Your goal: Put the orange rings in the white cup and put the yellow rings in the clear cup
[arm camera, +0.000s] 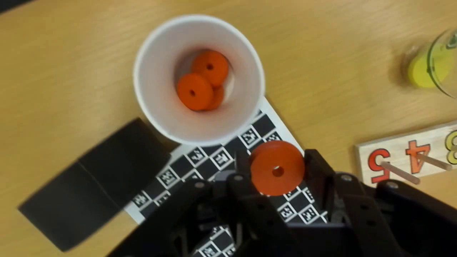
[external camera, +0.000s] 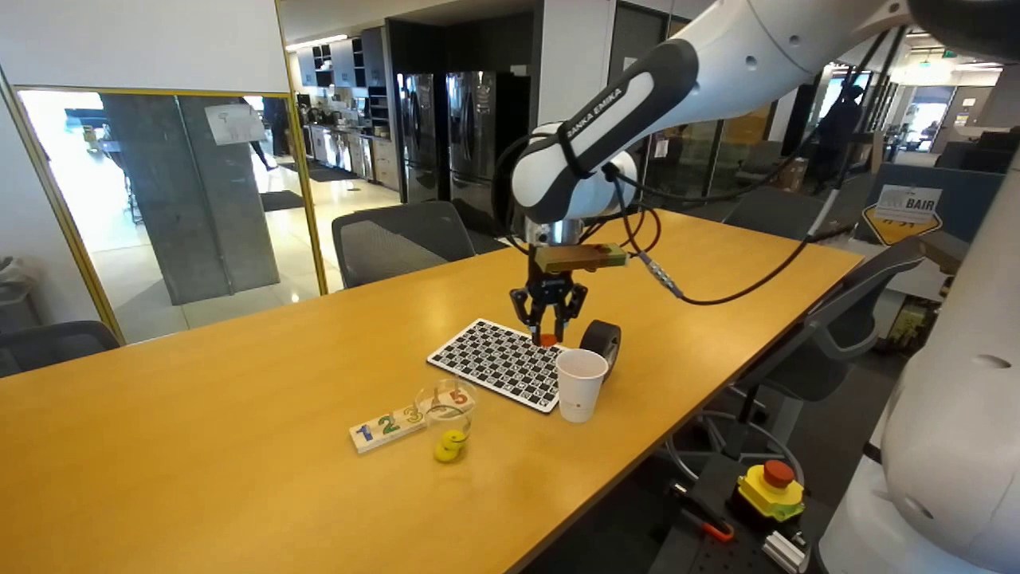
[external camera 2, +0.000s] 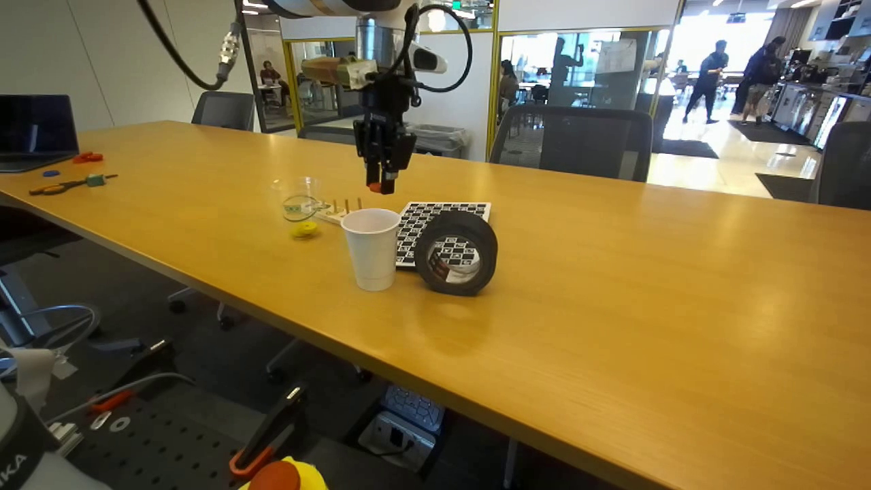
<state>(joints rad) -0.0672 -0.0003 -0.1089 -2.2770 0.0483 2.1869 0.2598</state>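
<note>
My gripper [arm camera: 277, 164] is shut on an orange ring [arm camera: 267, 157], its pads pressing from both sides. In both exterior views the held ring hangs above the checkered mat, beside and higher than the rim of the white cup [external camera: 580, 395]. That cup [external camera 2: 373, 258] stands upright. Down inside it the wrist view shows several orange rings [arm camera: 194, 91], partly overlapping. The clear cup [external camera 2: 299, 197] stands farther off, its walls faint. Yellow rings [external camera: 450, 446] show at its bottom; how many is hard to tell. In the wrist view the clear cup [arm camera: 431, 67] is cut by the right edge.
A black tape roll [external camera 2: 469, 221] stands on edge close to the white cup, by the checkered mat [external camera: 494, 359]. A numbered board with upright pegs [external camera: 386, 430] lies alongside the clear cup. Farther along the table are a laptop [external camera 2: 37, 129] and an orange-handled tool [external camera 2: 54, 188].
</note>
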